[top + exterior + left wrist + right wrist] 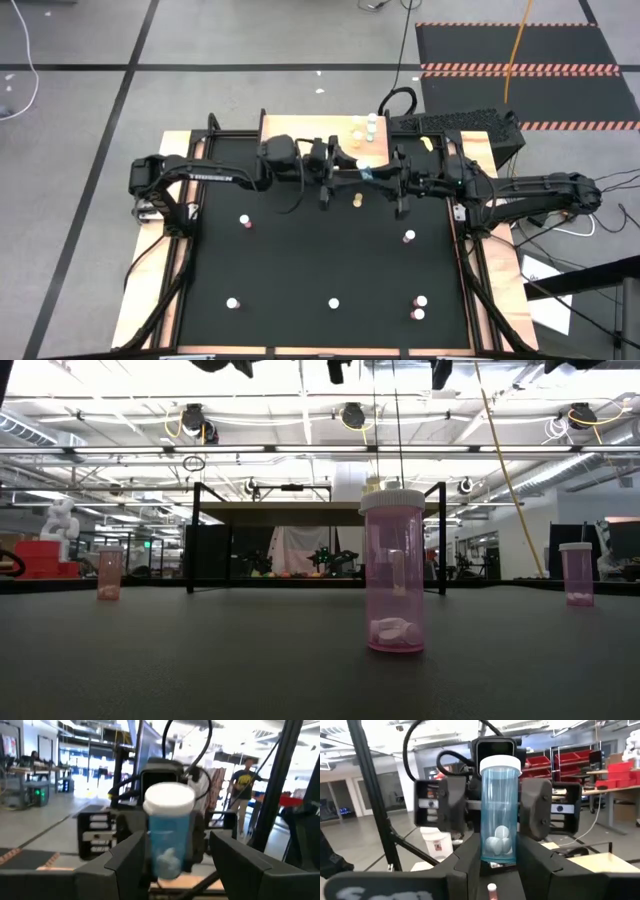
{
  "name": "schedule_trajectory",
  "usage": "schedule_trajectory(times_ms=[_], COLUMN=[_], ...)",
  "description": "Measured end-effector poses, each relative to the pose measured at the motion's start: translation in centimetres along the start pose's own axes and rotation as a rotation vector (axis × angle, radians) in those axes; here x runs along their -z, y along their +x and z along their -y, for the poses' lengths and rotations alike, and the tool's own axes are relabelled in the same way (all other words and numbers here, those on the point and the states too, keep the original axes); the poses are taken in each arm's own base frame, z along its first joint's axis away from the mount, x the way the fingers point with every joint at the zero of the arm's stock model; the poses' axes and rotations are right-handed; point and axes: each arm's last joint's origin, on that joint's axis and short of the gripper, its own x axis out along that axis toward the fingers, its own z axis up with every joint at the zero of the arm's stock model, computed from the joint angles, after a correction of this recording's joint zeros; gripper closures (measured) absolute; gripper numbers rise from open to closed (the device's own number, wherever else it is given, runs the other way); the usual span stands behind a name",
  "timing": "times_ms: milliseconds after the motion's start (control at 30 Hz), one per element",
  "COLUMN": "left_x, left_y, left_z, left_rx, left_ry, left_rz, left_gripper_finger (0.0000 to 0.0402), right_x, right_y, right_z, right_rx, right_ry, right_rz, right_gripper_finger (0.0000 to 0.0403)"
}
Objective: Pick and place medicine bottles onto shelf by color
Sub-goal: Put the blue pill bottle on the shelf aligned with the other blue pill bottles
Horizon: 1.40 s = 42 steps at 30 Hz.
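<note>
Handing over mid-air above the shelf (300,128): right gripper (499,851) clenched the blue bottle (500,815); left gripper (172,851) stood released around it.

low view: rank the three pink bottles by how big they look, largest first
1. Middle pink bottle: by far the largest in frame, but it stands nearest the camera.
2/3. Right pink bottle and left pink bottle: both look small and about alike; I won't rank them. True sizes may well match.
</note>
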Motion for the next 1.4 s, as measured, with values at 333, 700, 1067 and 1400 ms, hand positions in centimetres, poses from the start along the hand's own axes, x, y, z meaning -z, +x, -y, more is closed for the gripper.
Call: schedule_trajectory(times_ms=[333, 700, 1067, 1400], left_x=[-0.3, -0.4, -0.3, -0.2], left_y=[-0.1, -0.2, -0.2, -0.6], left_z=[-0.6, -0.8, -0.8, -2.0], left_rx=[-0.004, -0.028, -0.032, -0.059], left_ry=[-0.021, -0.033, -0.017, -0.029], left_rz=[0.041, 0.042, 0.032, -0.001], left_gripper_finger=[0.0238, 0.0262, 0.0299, 0.0285], right_x=[0.0, 0.5, 0.5, 1.2], right_y=[0.0, 0.6, 0.7, -0.7], right_z=[0.2, 0.6, 0.8, 1.3], right_rx=[0.001, -0.003, 0.010, 0.069], right_ry=[-0.010, -0.021, -0.004, 0.115], right_rz=[0.001, -0.015, -0.006, -0.169], right_gripper_finger=[0.0302, 0.0302, 0.0302, 0.0234])
